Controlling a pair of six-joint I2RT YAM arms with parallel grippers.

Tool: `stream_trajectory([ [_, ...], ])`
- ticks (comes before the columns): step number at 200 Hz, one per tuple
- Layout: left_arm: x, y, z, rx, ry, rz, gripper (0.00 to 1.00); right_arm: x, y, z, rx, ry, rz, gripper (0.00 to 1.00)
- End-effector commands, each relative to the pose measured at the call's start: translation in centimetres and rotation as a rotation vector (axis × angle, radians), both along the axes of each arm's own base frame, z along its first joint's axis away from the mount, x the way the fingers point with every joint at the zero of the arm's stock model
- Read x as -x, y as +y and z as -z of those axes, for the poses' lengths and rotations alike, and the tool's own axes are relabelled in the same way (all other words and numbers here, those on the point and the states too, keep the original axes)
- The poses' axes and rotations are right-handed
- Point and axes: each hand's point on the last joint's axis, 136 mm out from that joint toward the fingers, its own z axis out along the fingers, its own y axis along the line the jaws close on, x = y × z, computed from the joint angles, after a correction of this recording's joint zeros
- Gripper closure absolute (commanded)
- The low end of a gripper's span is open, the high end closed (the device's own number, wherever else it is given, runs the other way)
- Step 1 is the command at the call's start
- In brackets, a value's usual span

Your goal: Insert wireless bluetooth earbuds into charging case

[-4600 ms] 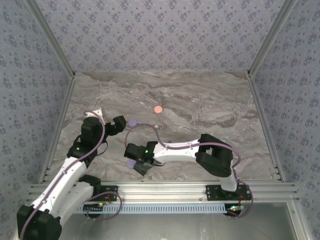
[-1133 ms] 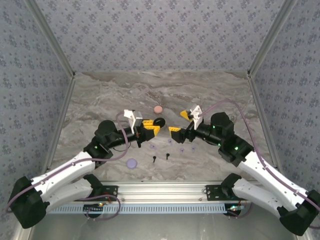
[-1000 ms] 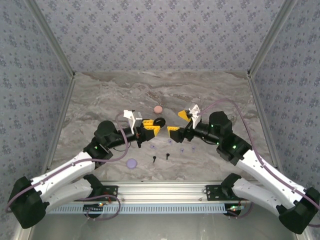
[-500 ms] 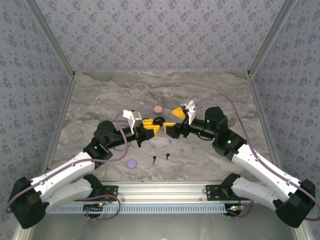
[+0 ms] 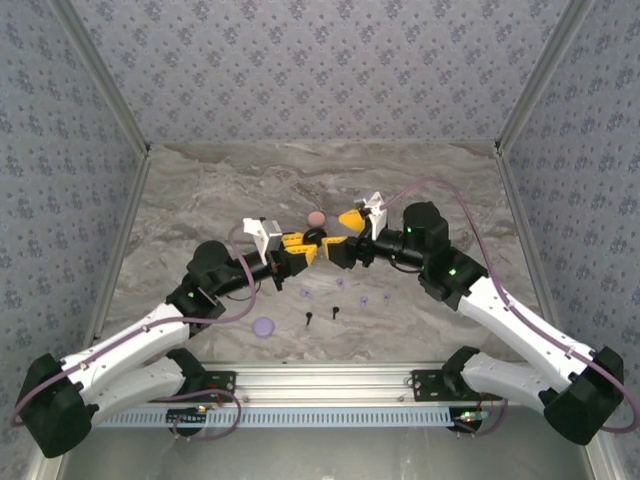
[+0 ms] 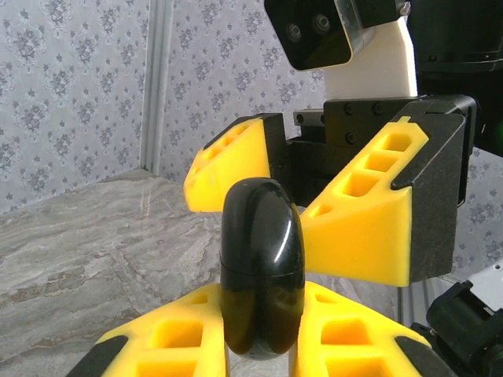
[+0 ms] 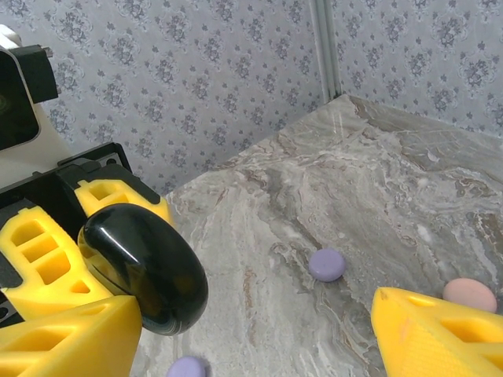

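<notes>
The black case (image 6: 259, 275) at the centre of the left wrist view is smooth, glossy plastic with bright reflections. The left gripper's fingers (image 6: 181, 345) are matt yellow plastic with hollow cells. The table (image 7: 377, 181) looks like polished grey marble. The lavender case (image 7: 326, 265) and pink case (image 7: 469, 294) look matt. The frame rail (image 5: 320, 385), low in the top view, is brushed metal.

Left wrist view: your black case (image 6: 259, 267) loses lower end between left fingers (image 6: 181, 338), themselves cut by bottom edge; right wrist view: right finger (image 7: 428, 334) covers part of pink case (image 7: 470, 293); lavender blob (image 7: 189, 367) blurred, clipped at bottom edge; top view: black earbuds (image 5: 310, 319) too small for you to read orientation
</notes>
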Motion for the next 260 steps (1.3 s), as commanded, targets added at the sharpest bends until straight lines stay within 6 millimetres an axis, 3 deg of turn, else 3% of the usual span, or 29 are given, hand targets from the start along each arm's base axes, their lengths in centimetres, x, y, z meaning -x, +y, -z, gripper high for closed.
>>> stream_trajectory([
  [1, 1.9, -0.7, -0.6, -0.001, -0.049, 0.095, 1.0, -1.3, -0.4, -2.7, -0.048, -0.024, 0.047, 0.21],
  [117, 1.3, -1.2, 0.1, -0.025, -0.03, 0.093, 1.0, -2.1, -0.4, -3.2, -0.044, 0.007, 0.038, 0.22],
  [166, 0.9, -1.0, 0.6, -0.04, -0.025, 0.061, 1.0, -1.3, -2.5, -3.9, -0.036, 0.045, 0.084, 0.21],
  [202, 0.9, -0.9, 1.0, -0.047, -0.025, 0.058, 1.0, -2.0, -5.5, -0.8, 0.072, 0.18, 0.229, 0.21],
  [239, 0.9, -0.6, 1.8, -0.058, -0.019, 0.048, 1.0, -2.4, -8.5, 5.1, 0.234, 0.342, 0.389, 0.23],
  [260, 1.0, -0.4, 1.8, -0.057, -0.026, 0.041, 1.0, -2.0, -8.9, 8.6, 0.286, 0.451, 0.417, 0.25],
])
